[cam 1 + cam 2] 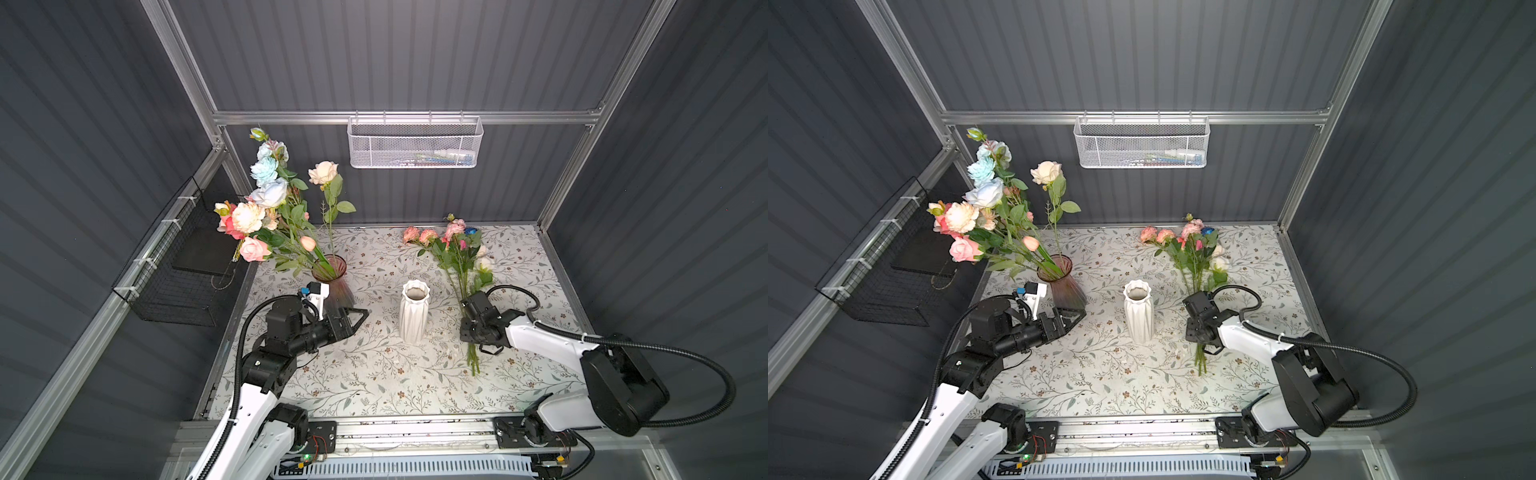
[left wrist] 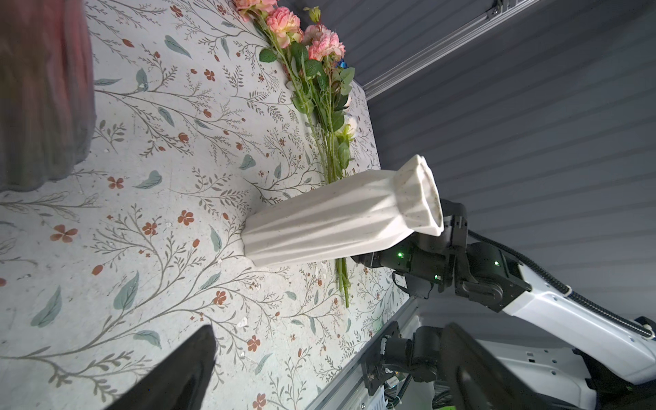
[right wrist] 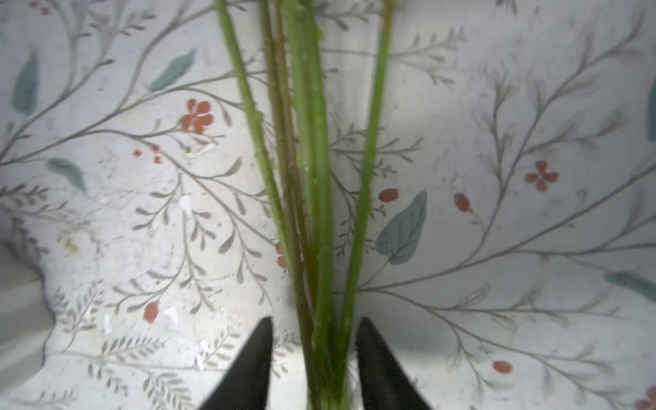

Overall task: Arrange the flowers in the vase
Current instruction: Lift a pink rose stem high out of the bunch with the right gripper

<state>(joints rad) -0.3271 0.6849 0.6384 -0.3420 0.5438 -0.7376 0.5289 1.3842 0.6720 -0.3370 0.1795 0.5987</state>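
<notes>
A bunch of flowers [image 1: 455,249] lies flat on the flowered table cover [image 1: 374,374] at the right, with its pink heads toward the back wall and its green stems [image 3: 319,177] pointing to the front. The right gripper [image 3: 315,321] is lowered over these stems. Its black fingers [image 3: 255,358] stand on each side of them with a small gap, so the jaws are apart and press nothing. The white vase [image 1: 414,311] stands upright between the two arms, near the bunch. The left gripper [image 1: 359,320] hovers well above the table with its jaws spread wide, holding nothing. It is just beside the pink glass vase [image 1: 332,276], where other flowers [image 1: 266,195] lean to the left. A white mesh basket [image 1: 415,143] hangs on the back rail and a black wire basket [image 1: 174,282] on the left wall.
</notes>
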